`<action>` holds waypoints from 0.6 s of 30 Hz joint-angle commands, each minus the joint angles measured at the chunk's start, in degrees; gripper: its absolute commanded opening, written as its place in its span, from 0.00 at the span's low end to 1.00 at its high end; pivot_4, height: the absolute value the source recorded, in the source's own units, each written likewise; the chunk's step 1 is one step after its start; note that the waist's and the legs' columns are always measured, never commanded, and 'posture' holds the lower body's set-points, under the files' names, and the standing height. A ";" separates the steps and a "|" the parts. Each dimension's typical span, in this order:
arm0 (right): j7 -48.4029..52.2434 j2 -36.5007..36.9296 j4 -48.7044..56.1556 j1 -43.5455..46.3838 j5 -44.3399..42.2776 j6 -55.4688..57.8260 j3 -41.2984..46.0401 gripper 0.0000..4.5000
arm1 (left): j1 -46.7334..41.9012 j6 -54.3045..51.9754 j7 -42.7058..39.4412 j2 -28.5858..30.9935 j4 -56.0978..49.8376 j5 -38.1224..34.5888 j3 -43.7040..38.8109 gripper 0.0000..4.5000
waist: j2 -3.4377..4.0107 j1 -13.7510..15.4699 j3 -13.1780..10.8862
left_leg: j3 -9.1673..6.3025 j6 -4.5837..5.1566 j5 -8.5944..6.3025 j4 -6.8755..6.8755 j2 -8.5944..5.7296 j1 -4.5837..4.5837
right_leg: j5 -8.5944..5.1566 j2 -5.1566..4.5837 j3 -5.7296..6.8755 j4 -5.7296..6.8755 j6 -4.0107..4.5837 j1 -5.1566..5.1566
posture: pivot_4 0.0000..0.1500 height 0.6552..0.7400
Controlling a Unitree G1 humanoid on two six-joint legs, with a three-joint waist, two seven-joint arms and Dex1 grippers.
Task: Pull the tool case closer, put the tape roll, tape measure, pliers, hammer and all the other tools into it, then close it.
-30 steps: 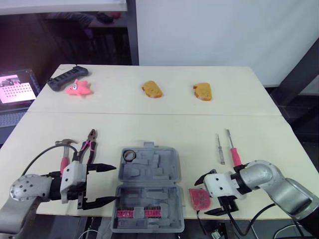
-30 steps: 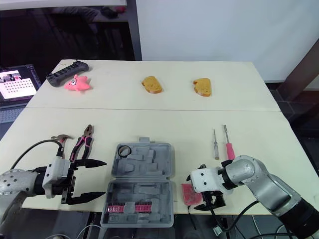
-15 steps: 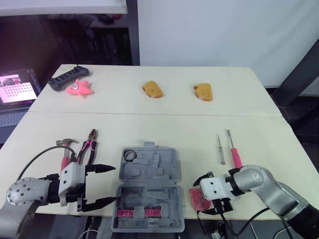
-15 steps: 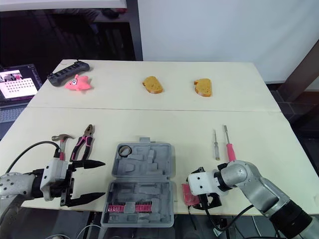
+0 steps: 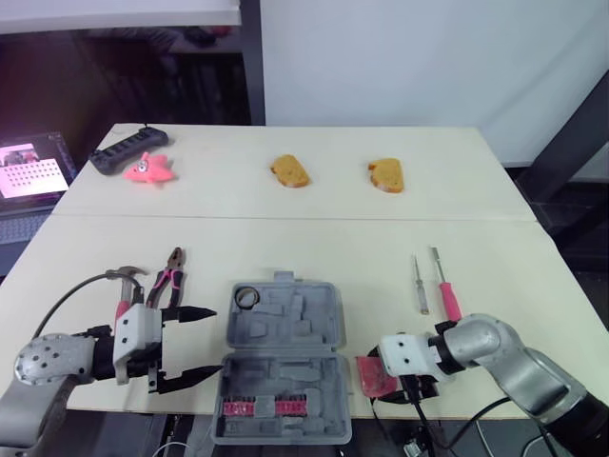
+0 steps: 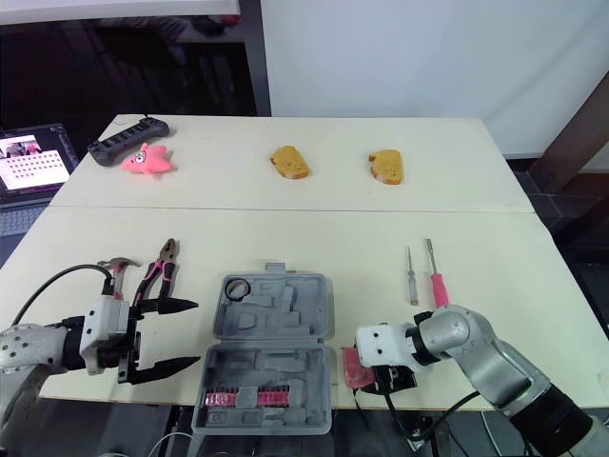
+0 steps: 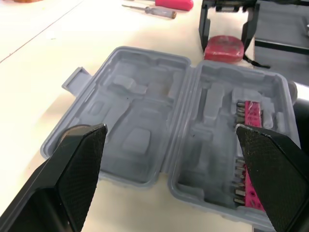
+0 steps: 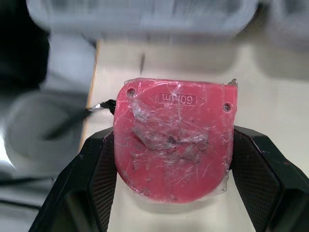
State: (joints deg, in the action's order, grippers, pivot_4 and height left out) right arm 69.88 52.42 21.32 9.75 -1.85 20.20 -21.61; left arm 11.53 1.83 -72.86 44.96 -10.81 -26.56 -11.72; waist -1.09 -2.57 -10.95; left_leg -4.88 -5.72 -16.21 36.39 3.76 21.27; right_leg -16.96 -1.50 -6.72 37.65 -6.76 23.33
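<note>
Right gripper [image 8: 172,140] is clamped on the red tape measure [image 8: 174,164], with one black finger against each side. They are at the near edge of the table [image 5: 314,238], just right of the open grey tool case [image 5: 285,357]. Left gripper [image 5: 217,341] hovers just left of the case, fingers wide apart and pointing toward it. Pliers [image 5: 171,283] and hammer [image 5: 124,290] lie just beyond it. A black tape roll [image 5: 247,297] sits in the case's far left corner.
</note>
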 commanded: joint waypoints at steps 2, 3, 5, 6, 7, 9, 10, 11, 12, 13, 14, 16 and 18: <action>2.43 -4.39 4.63 15.06 -7.52 14.70 1.83 0.63 | -2.84 1.01 0.39 -0.34 3.75 0.64 0.22 1.00 | 0.07 -0.35 -0.04 | 0.00 0.00 0.00 0.11 0.01 -0.02 | 0.05 0.03 0.00 0.07 0.09 0.02 | 1.00 1.00; 1.90 -6.35 3.73 19.23 -7.34 17.63 0.50 0.63 | -3.65 1.07 0.39 -0.41 4.72 0.88 0.52 1.00 | 0.07 -0.41 -0.04 | -0.02 0.00 0.00 0.11 0.01 -0.01 | 0.05 0.03 0.00 0.11 0.09 0.02 | 1.00 1.00; 0.83 -9.73 1.28 25.91 -6.31 22.02 -2.40 0.63 | -5.14 1.18 0.60 -0.60 6.31 1.33 0.93 1.00 | 0.07 -0.39 -0.04 | -0.06 0.00 0.00 0.10 0.02 -0.01 | 0.05 0.04 0.04 0.20 0.06 0.06 | 1.00 1.00; 0.60 -10.61 0.44 27.79 -5.62 22.77 -3.72 0.63 | -5.57 1.45 0.69 -0.67 6.88 1.53 0.98 1.00 | 0.07 -0.17 -0.04 | -0.08 0.00 0.00 0.09 0.02 0.01 | 0.05 0.04 0.07 0.27 0.05 0.11 | 1.00 1.00; 0.28 -11.45 -0.52 29.26 -4.78 22.90 -5.06 0.63 | -5.90 1.50 0.68 -0.69 7.40 1.60 1.06 1.00 | 0.05 0.03 -0.03 | -0.13 0.00 0.00 0.08 0.02 0.07 | 0.05 0.03 0.14 0.28 0.05 0.13 | 1.00 1.00; -0.93 -13.73 -3.27 32.07 -3.40 24.07 -7.70 0.63 | -6.40 1.29 1.30 -1.01 8.21 1.79 1.16 1.00 | 0.06 0.14 -0.03 | -0.16 0.03 -0.02 0.06 0.01 0.13 | 0.04 -0.03 0.27 0.27 0.05 0.14 | 1.00 1.00; -2.10 -14.85 -6.56 33.51 -0.46 22.85 -10.56 0.63 | -6.31 1.43 1.94 -1.28 8.09 2.16 1.25 1.00 | 0.06 0.12 -0.04 | -0.16 0.04 -0.02 0.02 0.01 0.16 | 0.04 -0.04 0.28 0.26 0.05 0.18 | 1.00 1.00; -2.98 -15.62 -9.45 34.53 2.07 21.28 -12.95 0.63 | -6.03 1.36 2.35 -1.43 7.58 2.37 1.36 1.00 | 0.06 0.02 -0.04 | -0.16 0.04 -0.02 0.01 0.01 0.22 | 0.04 -0.04 0.30 0.27 0.05 0.23 | 1.00 1.00; -3.64 -16.23 -11.70 35.17 3.87 19.96 -14.59 0.63 | -5.69 1.31 2.61 -1.57 6.90 2.37 1.43 1.00 | 0.07 -0.03 -0.04 | -0.15 0.04 -0.02 0.01 0.01 0.19 | 0.04 -0.05 0.29 0.27 0.05 0.23 | 1.00 1.00; -4.09 -16.79 -13.38 35.62 5.03 19.04 -15.61 0.63 | -5.36 1.08 2.98 -1.73 6.12 2.30 1.46 1.00 | 0.07 -0.02 -0.04 | -0.15 0.03 -0.02 0.02 0.01 0.19 | 0.05 -0.05 0.29 0.30 0.05 0.24 | 1.00 1.00; -4.29 -17.47 -14.43 35.91 5.39 18.56 -15.93 0.63 | -5.16 0.74 3.25 -1.80 5.56 2.19 1.44 1.00 | 0.07 -0.01 -0.04 | -0.15 0.03 -0.02 0.04 0.01 0.19 | 0.05 -0.04 0.30 0.33 0.05 0.24 | 1.00 1.00; -5.14 -19.32 -16.86 36.77 6.85 17.44 -16.98 0.63 | -4.58 0.27 3.70 -1.78 4.32 2.07 1.50 1.00 | 0.09 -0.07 -0.05 | -0.15 0.03 -0.02 0.07 0.01 0.16 | 0.05 -0.03 0.29 0.40 0.05 0.24 | 1.00 1.00; -5.89 -20.48 -19.23 37.35 9.01 16.08 -18.29 0.63 | -4.14 -0.10 4.15 -1.85 3.38 2.02 1.60 1.00 | 0.09 -0.22 -0.05 | -0.16 0.02 -0.01 0.10 0.02 0.14 | 0.05 -0.02 0.29 0.46 0.05 0.25 | 1.00 1.00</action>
State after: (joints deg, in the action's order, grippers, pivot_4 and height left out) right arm 64.50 32.38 1.88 45.75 5.61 37.86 -39.97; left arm 7.04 1.58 -69.22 43.01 -5.53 -24.25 -9.78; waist -1.00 -2.80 -11.01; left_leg -5.04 -5.70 -16.22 36.49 3.78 21.40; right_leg -16.91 -1.52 -6.43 38.11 -6.70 23.57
